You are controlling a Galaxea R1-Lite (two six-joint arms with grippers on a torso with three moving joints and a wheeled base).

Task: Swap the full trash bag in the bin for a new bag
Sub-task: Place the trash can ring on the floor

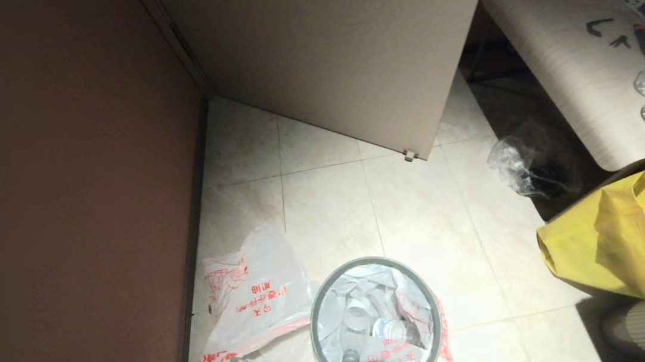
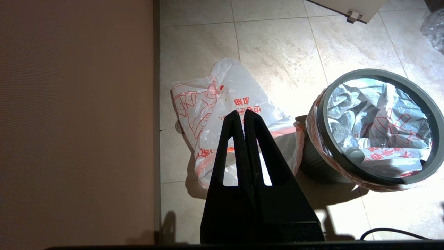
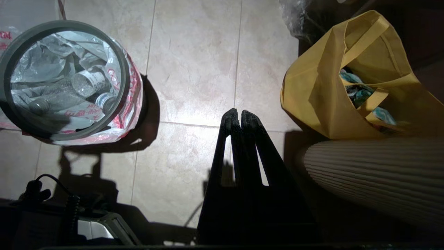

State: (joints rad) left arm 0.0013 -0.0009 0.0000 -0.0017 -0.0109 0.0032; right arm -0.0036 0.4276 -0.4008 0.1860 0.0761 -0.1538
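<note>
The closed, empty right end effector [image 3: 236, 114] hangs beside the bin [image 3: 126, 69], nearer its full trash bag [image 3: 66, 86] than the closed left end effector [image 2: 244, 114].

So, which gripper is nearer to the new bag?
Left. The left gripper hangs above the new bag. The right gripper hangs beyond the bin, near the yellow tote.

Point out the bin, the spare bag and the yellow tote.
bin [image 1: 315, 319], head view, left side of rim.
new bag [image 1: 261, 283], head view, printed upper film.
yellow tote [image 1: 599, 248], head view, front fabric wall.
</note>
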